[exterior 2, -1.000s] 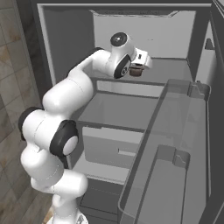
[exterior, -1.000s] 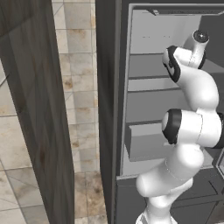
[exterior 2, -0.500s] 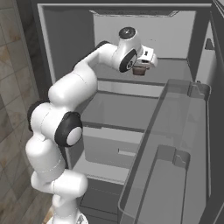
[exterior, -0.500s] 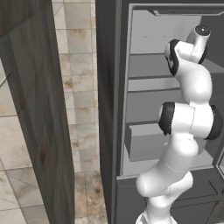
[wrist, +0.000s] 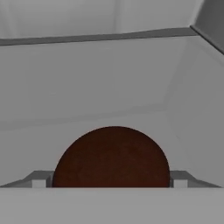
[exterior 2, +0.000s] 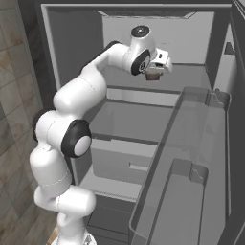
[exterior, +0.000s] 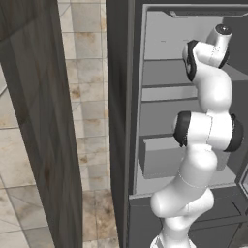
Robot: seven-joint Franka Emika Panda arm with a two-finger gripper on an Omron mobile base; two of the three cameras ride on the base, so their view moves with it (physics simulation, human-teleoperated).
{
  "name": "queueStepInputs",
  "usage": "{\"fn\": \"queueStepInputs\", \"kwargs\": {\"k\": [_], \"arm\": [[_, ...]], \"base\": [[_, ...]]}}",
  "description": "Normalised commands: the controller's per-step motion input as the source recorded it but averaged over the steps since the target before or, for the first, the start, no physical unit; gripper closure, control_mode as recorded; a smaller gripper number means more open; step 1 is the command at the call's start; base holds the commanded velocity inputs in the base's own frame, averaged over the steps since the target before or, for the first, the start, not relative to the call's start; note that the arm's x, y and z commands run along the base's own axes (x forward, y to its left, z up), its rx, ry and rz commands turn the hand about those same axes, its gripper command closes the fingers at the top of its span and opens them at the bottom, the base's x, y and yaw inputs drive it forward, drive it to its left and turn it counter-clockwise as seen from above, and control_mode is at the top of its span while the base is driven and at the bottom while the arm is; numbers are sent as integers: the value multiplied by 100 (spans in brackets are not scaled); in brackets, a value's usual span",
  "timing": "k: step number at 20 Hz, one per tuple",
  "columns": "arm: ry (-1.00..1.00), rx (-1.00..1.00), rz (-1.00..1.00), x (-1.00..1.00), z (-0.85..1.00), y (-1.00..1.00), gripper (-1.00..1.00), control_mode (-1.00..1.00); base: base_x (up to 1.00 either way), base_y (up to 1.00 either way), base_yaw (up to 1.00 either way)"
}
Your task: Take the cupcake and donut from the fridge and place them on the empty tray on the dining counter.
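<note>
Gripper clamped on the small dark brown cupcake [wrist: 112,156] just above the upper shelf of the tall dark grey fridge [exterior 2: 57,28].

In the hand view the cupcake sits bottom centre, a grey fingertip [wrist: 40,178] close at each side, jaws spread wide, the cupcake held between them. Squeezing hard could crush its soft top. The right base view, upper middle, shows the hand low over the shelf; the left base view shows the white arm [exterior: 208,131] against the light interior at right.
</note>
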Motion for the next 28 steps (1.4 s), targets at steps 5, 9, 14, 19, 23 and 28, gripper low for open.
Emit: {"fn": "queueStepInputs", "kwargs": {"k": [5,9,14,19,23,28], "arm": [[-29,0,0,-16,0,-15,100,-100],[-24,0,4,-55,3,1,100,-100],[-13,-11,8,-85,55,35,100,-100],[-13,-18,9,-98,51,59,100,-100],[-7,-19,5,-100,-27,60,100,-100],[-6,-11,2,-100,-16,56,100,-100]], "base": [[0,0,0],[0,0,0],[0,0,0],[0,0,0],[0,0,0],[0,0,0]]}}
